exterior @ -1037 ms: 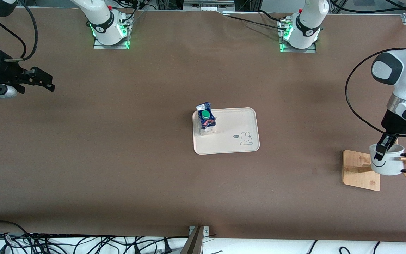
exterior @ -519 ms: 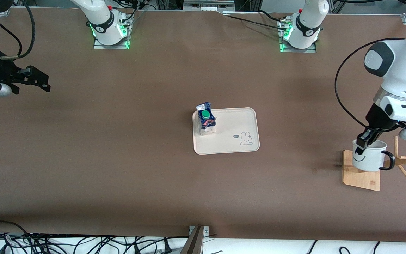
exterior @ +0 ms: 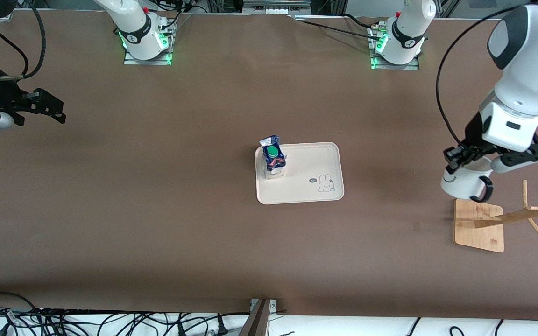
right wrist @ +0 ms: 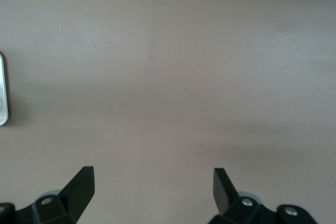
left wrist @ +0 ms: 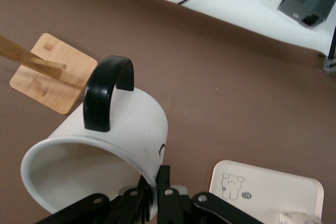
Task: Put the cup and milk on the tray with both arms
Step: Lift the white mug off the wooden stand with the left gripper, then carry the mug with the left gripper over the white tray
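One cup [left wrist: 100, 145] — handle (wrist view) upward.

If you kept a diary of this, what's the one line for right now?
left gripper: holds cup over table near rack | milk: on tray | right gripper: open, waiting

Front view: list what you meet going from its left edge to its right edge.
Right claw over bare table → milk standing on the tray → the tray's bare part with the bunny drawing → cup in the left claw → wooden rack.
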